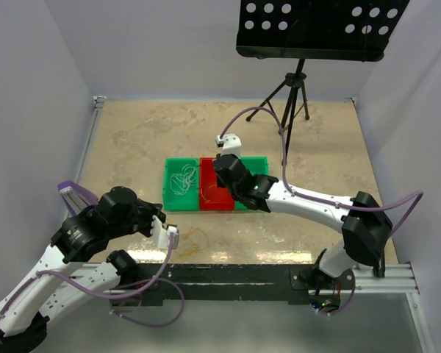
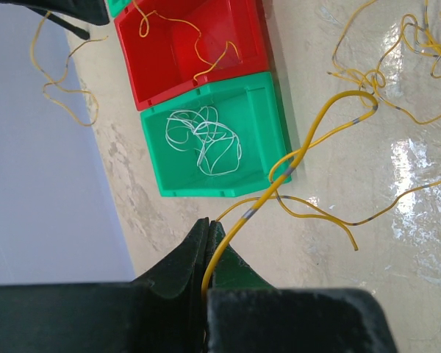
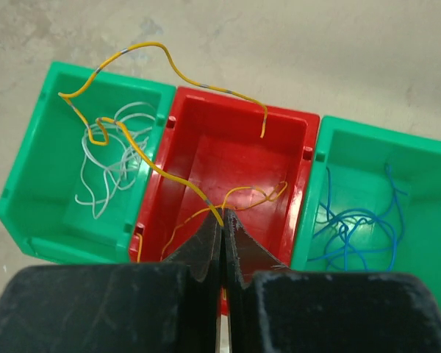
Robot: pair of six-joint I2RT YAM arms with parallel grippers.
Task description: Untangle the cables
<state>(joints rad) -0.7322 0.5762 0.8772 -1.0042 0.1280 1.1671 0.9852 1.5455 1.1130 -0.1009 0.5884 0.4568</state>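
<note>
Three bins sit in a row mid-table: a green bin [image 3: 29, 176] with whitish cables [image 3: 110, 158], a red bin [image 3: 239, 112] with yellow cables [image 3: 253, 195], and a green bin [image 3: 426, 191] with blue cables [image 3: 356, 228]. My right gripper [image 3: 222, 217] hovers over the red bin, shut on a yellow cable [image 3: 143, 151] that loops over the left green bin. My left gripper [image 2: 208, 228] is shut on another yellow cable [image 2: 309, 140], which leads to a yellow tangle [image 2: 397, 81] on the table. In the top view the left gripper [image 1: 169, 237] is beside that tangle [image 1: 191, 239].
A tripod [image 1: 298, 81] carrying a black perforated plate [image 1: 316, 26] stands at the back right. White walls enclose the table on three sides. A black rail [image 1: 228, 276] runs along the near edge. Loose yellow cable [image 2: 59, 81] lies in the red bin [image 2: 228, 22].
</note>
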